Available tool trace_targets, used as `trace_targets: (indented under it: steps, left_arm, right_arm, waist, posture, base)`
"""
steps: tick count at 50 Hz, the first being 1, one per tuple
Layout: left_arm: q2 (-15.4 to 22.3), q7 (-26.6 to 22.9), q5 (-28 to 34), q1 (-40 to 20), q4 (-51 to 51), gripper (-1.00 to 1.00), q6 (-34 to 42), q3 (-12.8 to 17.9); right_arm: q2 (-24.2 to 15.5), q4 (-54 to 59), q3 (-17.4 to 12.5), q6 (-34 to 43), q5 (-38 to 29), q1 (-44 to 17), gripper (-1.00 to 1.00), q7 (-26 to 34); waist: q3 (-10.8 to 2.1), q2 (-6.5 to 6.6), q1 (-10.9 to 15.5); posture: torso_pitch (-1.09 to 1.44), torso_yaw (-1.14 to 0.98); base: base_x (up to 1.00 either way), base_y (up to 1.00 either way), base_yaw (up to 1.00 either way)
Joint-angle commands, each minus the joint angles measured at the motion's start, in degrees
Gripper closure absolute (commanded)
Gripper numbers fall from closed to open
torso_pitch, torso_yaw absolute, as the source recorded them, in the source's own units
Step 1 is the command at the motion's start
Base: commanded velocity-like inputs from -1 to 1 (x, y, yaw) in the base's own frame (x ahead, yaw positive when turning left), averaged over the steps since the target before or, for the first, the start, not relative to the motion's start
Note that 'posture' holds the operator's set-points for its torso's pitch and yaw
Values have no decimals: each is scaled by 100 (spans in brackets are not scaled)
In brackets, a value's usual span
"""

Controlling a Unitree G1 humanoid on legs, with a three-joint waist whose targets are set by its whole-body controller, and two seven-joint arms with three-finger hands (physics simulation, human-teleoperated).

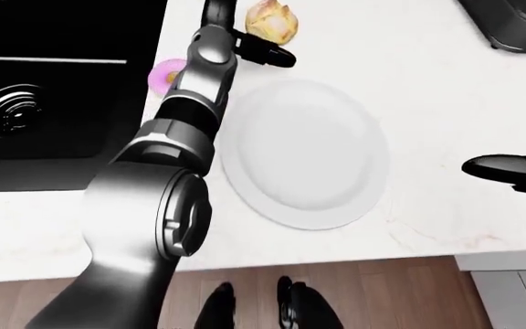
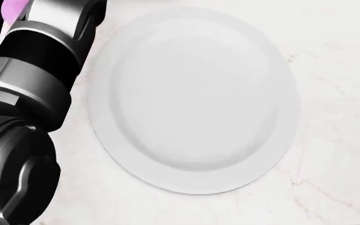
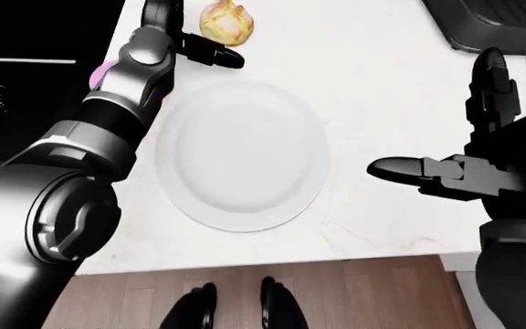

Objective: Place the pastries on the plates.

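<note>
Left-eye view: the golden pastry [image 1: 271, 21] lies at the top, above the bare plate [image 1: 302, 152], a pink pastry [image 1: 165, 72] half hidden by the arm. The left hand [image 1: 261, 52], one finger seen beside the golden pastry, cannot be judged open or closed; the right hand [image 3: 445, 168] is held open. Fingers should be closed fully round the pastry before any lift.

head view stares straight down, super close on the plate [image 2: 192, 101]; both eye views sit further out, looking down over the surface [image 1: 409, 82] edge to the floor, sharing plate and yellow pastry [image 3: 226, 22]
</note>
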Motion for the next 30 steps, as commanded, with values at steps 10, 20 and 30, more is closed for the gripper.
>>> trace_targets:
  steps: [10, 20, 30]
  left_arm:
    - [43, 230, -105, -226, -185, -100, -190, 82]
    - [4, 100, 25, -187, -180, -84, -276, -1]
    - [-34, 78, 145, -187, -178, 0, -367, -21]
  right_arm:
    - [-429, -133, -402, -175, 521, 49, -100, -311]
    - [-517, -157, -517, -278, 682, 228, -100, -377]
    - [-503, -188, -647, -322, 727, 374, -100, -314]
  waist:
    - [-161, -42, -6]
    - [-155, -49, -10]
    - [-147, -54, -27]
  posture:
    - [86, 0]
    - [86, 0]
    - [86, 0]
  base:
    - [0, 0, 0]
    - [0, 0, 0]
    - [0, 0, 0]
